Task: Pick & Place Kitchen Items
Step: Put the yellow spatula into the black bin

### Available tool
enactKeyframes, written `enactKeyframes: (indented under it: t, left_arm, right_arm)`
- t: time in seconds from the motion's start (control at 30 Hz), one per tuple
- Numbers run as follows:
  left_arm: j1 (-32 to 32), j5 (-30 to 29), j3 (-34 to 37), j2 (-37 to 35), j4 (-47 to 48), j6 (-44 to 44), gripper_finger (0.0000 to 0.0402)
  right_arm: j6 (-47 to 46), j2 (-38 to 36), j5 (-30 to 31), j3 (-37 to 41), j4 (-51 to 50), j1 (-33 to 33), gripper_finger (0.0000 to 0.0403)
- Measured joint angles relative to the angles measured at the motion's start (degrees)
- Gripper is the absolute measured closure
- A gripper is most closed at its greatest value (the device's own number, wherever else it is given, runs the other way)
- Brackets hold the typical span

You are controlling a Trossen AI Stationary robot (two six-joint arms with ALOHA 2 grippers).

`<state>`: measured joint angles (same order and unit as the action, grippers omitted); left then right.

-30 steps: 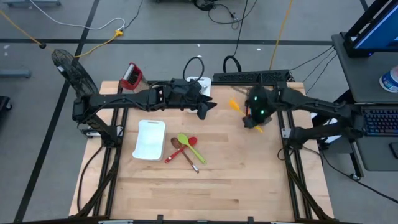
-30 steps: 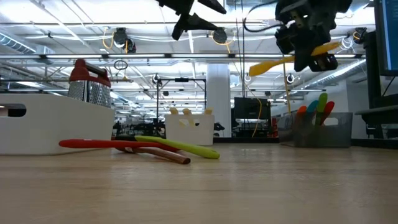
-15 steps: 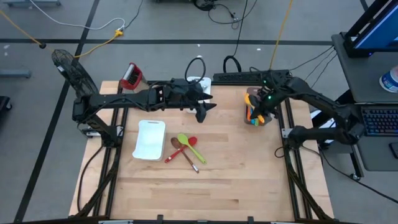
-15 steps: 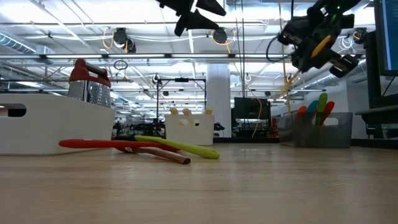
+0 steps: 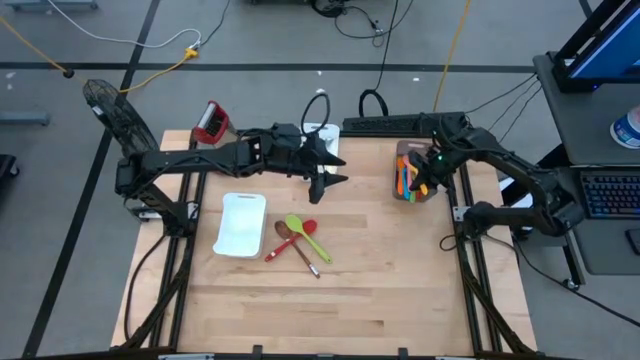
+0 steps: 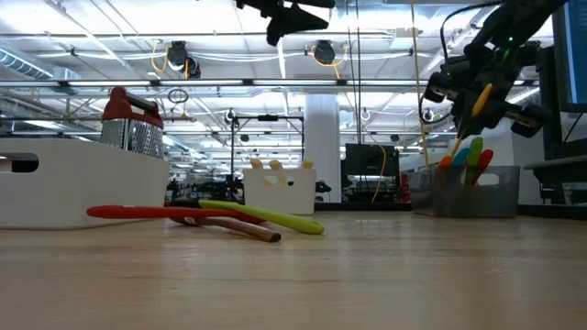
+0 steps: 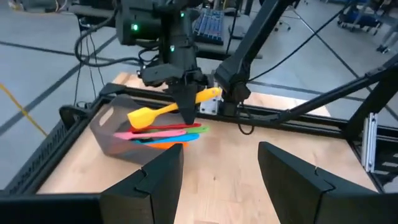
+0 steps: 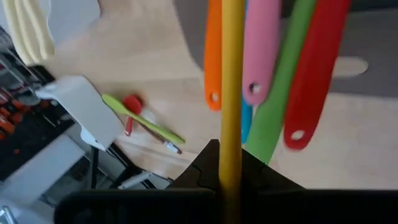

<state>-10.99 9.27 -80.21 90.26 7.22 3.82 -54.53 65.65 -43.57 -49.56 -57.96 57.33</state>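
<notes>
My right gripper (image 5: 421, 177) is shut on a yellow spatula (image 7: 144, 115) and hangs over a grey see-through bin (image 7: 109, 134) at the table's far right. Pink, red, green, blue and orange utensils (image 7: 171, 130) lie in that bin. A green spoon (image 5: 306, 236), a red spoon (image 5: 291, 241) and a wooden-handled spoon (image 5: 301, 253) lie flat on the table's middle. My left gripper (image 7: 221, 180) is open, high above the table's far middle, and points toward the bin. My right gripper pinches the yellow spatula's handle (image 7: 169, 110) between its two fingers, at a point between the handle's middle and its free end. The fingers (image 7: 187, 107) come from above, pointing down, and lie across the handle. The spatula is lifted clear over the bin, slanted, blade end lower.
A white tray (image 5: 241, 223) lies left of the three spoons. A steel grater with a red top (image 5: 210, 122) stands at the far left corner. Bare wood spreads over the near half of the table (image 5: 330, 310).
My right gripper has swung toward the table's far right edge and sunk, rolling as it went. The yellow spatula, earlier held higher up, still hangs over the bin. My left gripper has rolled about its own axis without leaving its place.
</notes>
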Motion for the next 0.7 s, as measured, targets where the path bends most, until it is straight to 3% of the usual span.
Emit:
enactKeyframes:
  t: [0.27,0.7]
  left_arm:
    - [-1.5,2.0,2.9,-4.1,-4.2,-0.7,0.0188]
    - [-4.3,2.9,24.9,-18.5,-17.4,3.8,0.0188]
  right_arm:
    - [-2.8,0.0,-0.1,3.7,7.2,3.9,0.0397]
    - [-3.6,0.0,-1.2,5.9,11.0,4.6,0.0389]
